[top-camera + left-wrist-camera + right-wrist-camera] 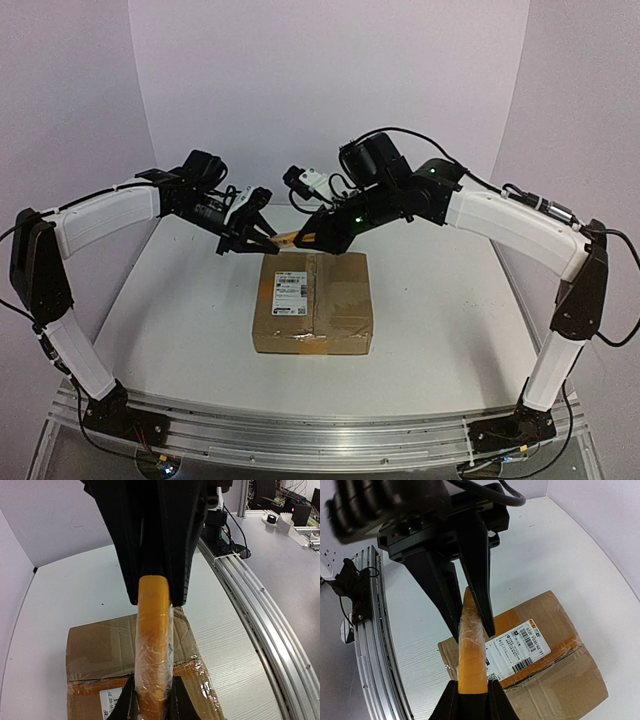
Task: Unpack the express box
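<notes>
Closest to where I stand, the silver aluminium rail [320, 440] carries both arm bases at the table's near edge. Beyond it, on the white table [170, 320], sits the brown corrugated cardboard express box [315, 315], shallow and roughly square, lying flat near the middle between the two arms. Its flaps are shut. A white barcode label [290, 283] sits on the far left part of the lid, and a brownish glossy tape strip [312, 342] crosses the lid towards the near edge.

I would judge the box light and fairly stiff at its edges and corners, softer across the middle of the lid, with the tape slick to the touch. The side walls look the best places to steady it, and the taped seam is what has to give first.

Above the box's far edge, the left gripper [262, 232] and the right gripper [305, 238] meet nose to nose. Each is clamped on one end of an orange rounded stick wrapped in clear film [285, 238], held clear of the cardboard. What it is, I cannot tell. Behind them rises the pale back wall [320, 90].
</notes>
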You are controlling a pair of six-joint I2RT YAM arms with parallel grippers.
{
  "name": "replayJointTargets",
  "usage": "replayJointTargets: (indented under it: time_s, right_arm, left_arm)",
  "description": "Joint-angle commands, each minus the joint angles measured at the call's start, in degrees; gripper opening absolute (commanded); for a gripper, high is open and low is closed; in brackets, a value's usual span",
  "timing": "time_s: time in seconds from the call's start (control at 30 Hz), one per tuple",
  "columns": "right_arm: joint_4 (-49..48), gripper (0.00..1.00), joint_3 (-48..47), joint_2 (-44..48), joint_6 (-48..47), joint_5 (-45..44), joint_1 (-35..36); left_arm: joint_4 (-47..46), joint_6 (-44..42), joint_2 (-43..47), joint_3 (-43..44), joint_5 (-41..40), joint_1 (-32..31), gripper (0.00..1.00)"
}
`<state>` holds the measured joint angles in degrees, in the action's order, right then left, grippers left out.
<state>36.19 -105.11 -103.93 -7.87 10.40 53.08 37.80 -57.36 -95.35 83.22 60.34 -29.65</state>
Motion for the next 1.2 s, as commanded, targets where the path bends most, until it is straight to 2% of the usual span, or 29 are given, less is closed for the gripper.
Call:
replayJointTargets:
  time_s: [0.0, 0.13, 0.17, 0.27, 0.37, 0.43, 0.57, 0.73, 1.0, 1.1, 1.17]
  right_arm:
    - [-0.7, 0.00, -2.6, -0.7, 0.8, 0.4, 0.2]
    - [-0.5, 0.00, -3.2, -1.4, 2.2, 1.3, 0.1]
    - [-0.3, 0.03, -3.4, -1.7, 2.9, 1.7, -0.1]
    - [1.2, 0.37, -3.9, -2.6, 5.3, 1.2, -0.8]
    - [4.5, 0.54, -6.0, -3.9, 6.8, 1.8, -1.2]
    - [5.9, 0.57, -7.2, -4.7, 7.2, 2.5, -1.3]
    - [5.8, 0.50, -8.2, -5.0, 7.3, 3.8, -1.3]
    - [5.8, 0.49, -10.5, -6.3, 6.8, 6.5, -1.3]
    - [5.8, 0.17, -12.3, -7.8, 7.1, 8.1, -1.1]
    - [5.8, 0.01, -12.4, -7.8, 7.4, 8.2, -1.2]
    - [5.8, 0.00, -12.1, -7.5, 7.7, 6.9, -1.2]
  left_arm:
    - [1.2, -0.9, 0.5, 2.4, 1.0, -0.1, 0.01]
    - [1.0, -1.7, 0.5, 2.3, 1.4, -0.1, 0.00]
    - [0.5, -1.4, 0.5, 2.2, 2.1, -0.1, 0.00]
    - [-1.6, 0.2, 0.6, 1.5, 4.7, 0.1, 0.00]
    - [-2.1, 0.5, 0.4, 1.4, 6.1, 0.1, 0.00]
    - [-2.4, 0.8, 0.2, 1.4, 6.2, 0.0, 0.00]
    - [-2.4, 0.5, 0.1, 1.4, 5.9, 0.0, 0.00]
    - [-1.6, -0.4, 0.2, 1.2, 6.2, -0.1, 0.00]
    - [-1.6, -0.1, 0.6, 1.4, 6.3, -0.1, 0.00]
    - [-1.0, -0.4, 0.5, 1.3, 6.2, -0.3, 0.00]
    - [-0.9, -0.4, 0.5, 1.1, 6.3, -0.2, 0.00]
